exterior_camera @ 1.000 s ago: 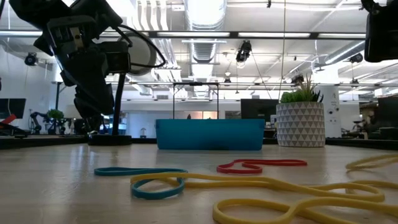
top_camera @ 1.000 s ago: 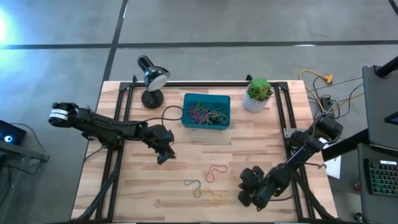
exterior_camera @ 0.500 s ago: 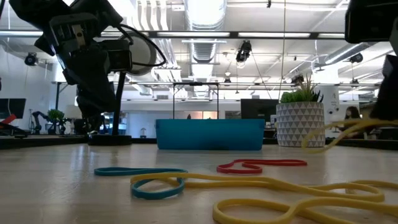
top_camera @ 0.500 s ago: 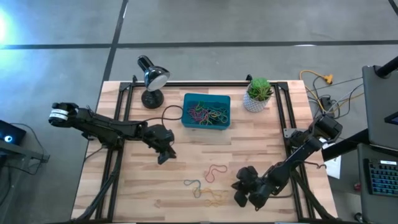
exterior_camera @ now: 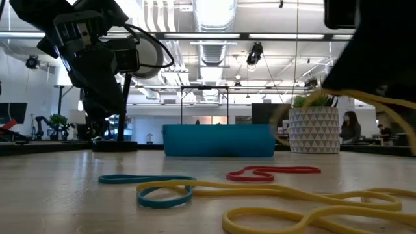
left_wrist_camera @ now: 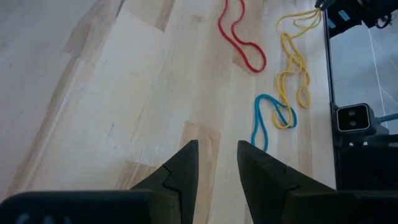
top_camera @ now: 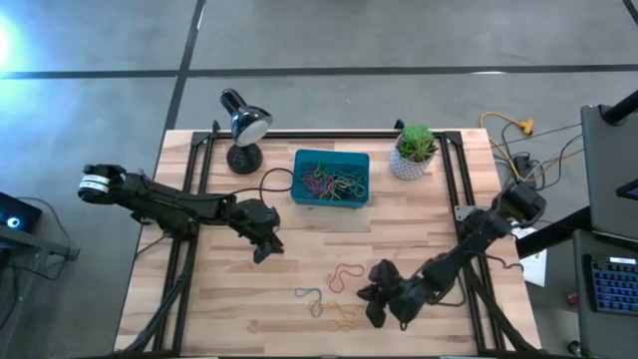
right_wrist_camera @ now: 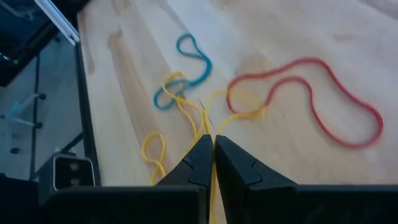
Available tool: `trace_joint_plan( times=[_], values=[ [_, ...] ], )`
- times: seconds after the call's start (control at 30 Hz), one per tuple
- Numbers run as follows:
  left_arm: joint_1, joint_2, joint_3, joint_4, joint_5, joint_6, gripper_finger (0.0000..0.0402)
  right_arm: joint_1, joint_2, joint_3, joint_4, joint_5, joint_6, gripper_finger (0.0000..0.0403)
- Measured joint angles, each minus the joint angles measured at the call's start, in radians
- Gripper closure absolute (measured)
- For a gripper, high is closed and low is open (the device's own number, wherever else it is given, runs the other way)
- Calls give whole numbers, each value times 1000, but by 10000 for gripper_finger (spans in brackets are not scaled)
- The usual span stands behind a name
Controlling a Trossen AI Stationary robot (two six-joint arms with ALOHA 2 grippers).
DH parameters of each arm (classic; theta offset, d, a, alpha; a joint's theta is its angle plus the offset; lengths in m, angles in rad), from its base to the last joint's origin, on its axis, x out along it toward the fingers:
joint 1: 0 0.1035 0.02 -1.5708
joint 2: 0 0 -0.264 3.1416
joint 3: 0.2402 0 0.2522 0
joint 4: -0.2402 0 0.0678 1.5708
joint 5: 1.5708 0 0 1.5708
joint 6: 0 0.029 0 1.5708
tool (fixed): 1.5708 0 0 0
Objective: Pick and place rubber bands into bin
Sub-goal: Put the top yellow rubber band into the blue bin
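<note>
The teal bin [top_camera: 332,179] sits near the table's far edge with several coloured bands [top_camera: 334,182] inside; it also shows in the low view [exterior_camera: 218,141]. On the wood lie a red band [top_camera: 346,276], a blue band [top_camera: 309,295] and yellow bands [top_camera: 339,315]. My right gripper [top_camera: 371,297] is just right of them, shut on a yellow band [right_wrist_camera: 206,124]. My left gripper [top_camera: 263,244] hovers open above bare wood left of the loose bands; its wrist view shows the red [left_wrist_camera: 239,37], blue [left_wrist_camera: 267,118] and yellow [left_wrist_camera: 292,62] bands ahead. My right gripper pinches a yellow band between its two shut fingers [right_wrist_camera: 200,155]; the strand [right_wrist_camera: 208,134] runs out forward from between the fingertips. In the low view the band [exterior_camera: 364,97] arcs in the air below the dark gripper [exterior_camera: 383,45], off the table there.
A black desk lamp [top_camera: 242,125] and a white plant pot [top_camera: 412,155] flank the bin at the far edge. Black frame rails [top_camera: 189,189] run along the table's left and right sides. Cables lie off the table's right side [top_camera: 513,150].
My right gripper has moved toward the table's left, closer to the red and blue bands, staying shut. The yellow band that lay on the table at the right of the low view has been lifted and now arcs in the air. The left arm has kept still.
</note>
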Motion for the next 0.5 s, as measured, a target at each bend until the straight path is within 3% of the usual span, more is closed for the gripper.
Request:
trace_joint_plan(
  times=[0.5],
  values=[
    [0, 0, 0, 0, 0, 54, 307, -130, -1, 0, 209, 3, -204, 395]
  ],
)
